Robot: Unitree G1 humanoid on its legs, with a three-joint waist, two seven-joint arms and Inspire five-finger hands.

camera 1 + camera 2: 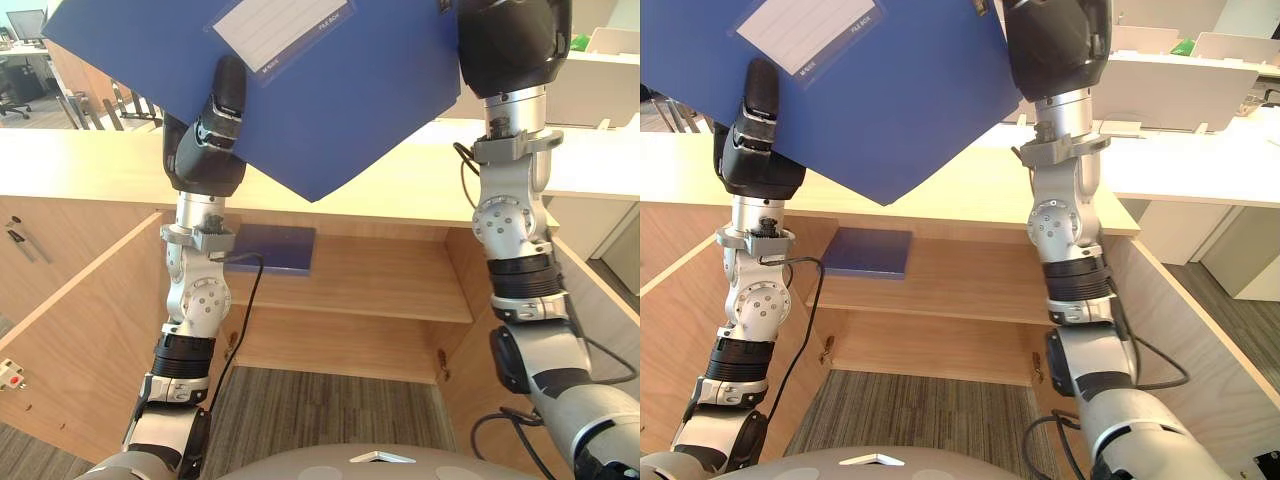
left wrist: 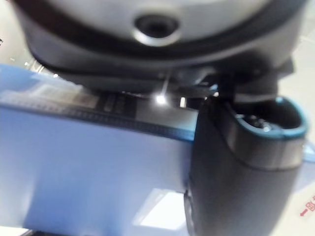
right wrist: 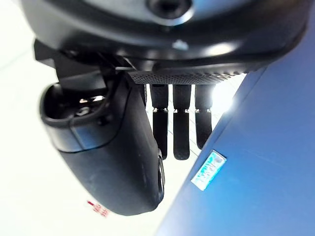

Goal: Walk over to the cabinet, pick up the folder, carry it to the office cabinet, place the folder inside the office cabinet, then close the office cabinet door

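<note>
Both arms reach straight up from the lower corners of the head views, wrists extended, with the hands above the top of the cabinet (image 1: pixel 400 190). The left hand (image 1: pixel 205 150) grips the folder (image 1: pixel 340 100): its thumb (image 1: pixel 228 90) lies flat up the near blue face just below the white label (image 1: pixel 280 28). The left wrist view shows the folder's edge passing behind that thumb, and the rest of the fingers are hidden behind the cover. The right hand (image 1: pixel 510 45) is at the folder's right edge. In its wrist view its fingers (image 3: pixel 181 123) are straight, side by side beside the folder's edge, with the thumb standing apart; I cannot tell whether they press on it. The folder hangs tilted, one corner pointing down over the cabinet top, above the opening. Below, both doors stand wide and a flat blue item (image 1: pixel 272 248) lies on the shelf (image 1: pixel 390 280), at its left end
</note>
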